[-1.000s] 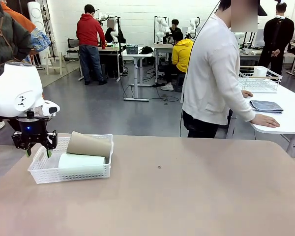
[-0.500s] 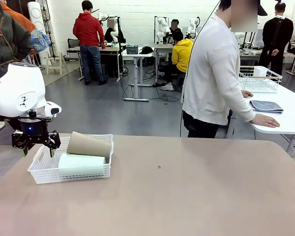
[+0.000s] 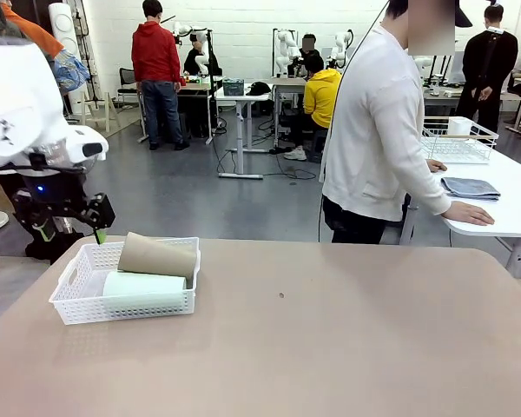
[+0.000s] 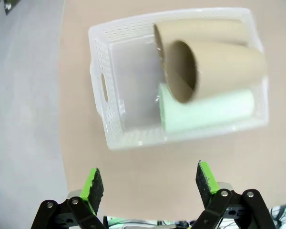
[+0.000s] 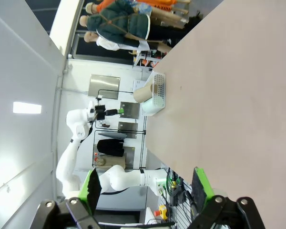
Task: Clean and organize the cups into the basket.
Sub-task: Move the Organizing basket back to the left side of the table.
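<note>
The white lattice basket [image 3: 76,306] sits at the table's left. A tan-brown cup [image 3: 156,254] lies across it on top of the pale mint cup [image 3: 145,291]. From above, the left wrist view shows the basket [image 4: 101,86] holding two tan cups [image 4: 219,67], one resting on the other, beside the mint cup [image 4: 207,109], all on their sides. My left gripper [image 3: 71,233] hangs open and empty above the basket's near side. My right gripper [image 5: 147,186] is open and empty, far from the basket [image 5: 158,93].
A person in a white top [image 3: 378,130] stands at the far edge, turned to a side table [image 3: 504,208] with one hand on it. On that table are a white wire rack [image 3: 458,141] and a folded grey-blue cloth [image 3: 469,188]. The basket's left half [image 4: 133,81] is bare.
My left gripper has risen from the basket's left end and drawn back, still open. The cups and basket have not moved.
</note>
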Motion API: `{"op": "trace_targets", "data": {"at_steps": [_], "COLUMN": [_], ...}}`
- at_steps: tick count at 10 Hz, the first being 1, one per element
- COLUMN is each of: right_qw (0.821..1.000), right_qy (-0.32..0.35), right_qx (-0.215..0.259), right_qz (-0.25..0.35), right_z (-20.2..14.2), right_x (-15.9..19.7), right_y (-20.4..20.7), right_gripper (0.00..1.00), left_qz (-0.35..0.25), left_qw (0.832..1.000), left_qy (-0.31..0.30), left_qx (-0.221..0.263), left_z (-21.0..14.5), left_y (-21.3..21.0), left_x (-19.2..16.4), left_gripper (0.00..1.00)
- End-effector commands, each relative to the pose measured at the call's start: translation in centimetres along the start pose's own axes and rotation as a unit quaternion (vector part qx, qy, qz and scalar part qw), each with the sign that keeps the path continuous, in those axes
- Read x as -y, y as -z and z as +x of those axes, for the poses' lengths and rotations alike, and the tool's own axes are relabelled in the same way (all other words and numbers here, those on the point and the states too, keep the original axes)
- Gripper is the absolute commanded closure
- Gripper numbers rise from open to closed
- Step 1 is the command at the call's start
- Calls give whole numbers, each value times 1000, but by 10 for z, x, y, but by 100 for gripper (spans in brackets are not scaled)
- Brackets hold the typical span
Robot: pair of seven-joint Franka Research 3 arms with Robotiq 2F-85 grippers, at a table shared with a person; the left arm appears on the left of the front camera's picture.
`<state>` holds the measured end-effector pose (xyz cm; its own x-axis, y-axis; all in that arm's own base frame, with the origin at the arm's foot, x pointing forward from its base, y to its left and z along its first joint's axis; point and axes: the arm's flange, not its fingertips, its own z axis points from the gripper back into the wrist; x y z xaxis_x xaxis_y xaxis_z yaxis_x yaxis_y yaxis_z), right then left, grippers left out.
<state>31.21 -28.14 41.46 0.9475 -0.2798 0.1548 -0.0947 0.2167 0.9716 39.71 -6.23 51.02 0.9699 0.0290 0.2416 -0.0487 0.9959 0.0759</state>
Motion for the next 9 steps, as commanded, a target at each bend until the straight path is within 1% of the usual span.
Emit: {"op": "trace_targets", "data": {"at_steps": [1, 2, 3, 4, 9], "right_qw": [1000, 1000, 1000, 1000, 1000], "right_qy": [-2, -2, -2, -2, -2], "right_qx": [2, 2, 2, 2, 2], "right_qz": [-5, -5, -5, -5, -5], "right_z": [0, 0, 0, 0, 0], "right_x": [0, 0, 0, 0, 0], "right_y": [0, 0, 0, 0, 0], "right_gripper": [0, 0, 0, 0, 0], "left_qz": [4, 5, 8, 8, 8], "left_qw": [1000, 1000, 1000, 1000, 1000], "left_qy": [11, 7, -13, 13, 13], "left_qx": [6, 0, -4, 12, 12], "left_z": [-31, -33, -32, -32, -32], "left_y": [-14, -13, -7, -29, -29], "left_x": [3, 4, 9, 8, 8], "left_gripper": [0, 0, 0, 0, 0]}}
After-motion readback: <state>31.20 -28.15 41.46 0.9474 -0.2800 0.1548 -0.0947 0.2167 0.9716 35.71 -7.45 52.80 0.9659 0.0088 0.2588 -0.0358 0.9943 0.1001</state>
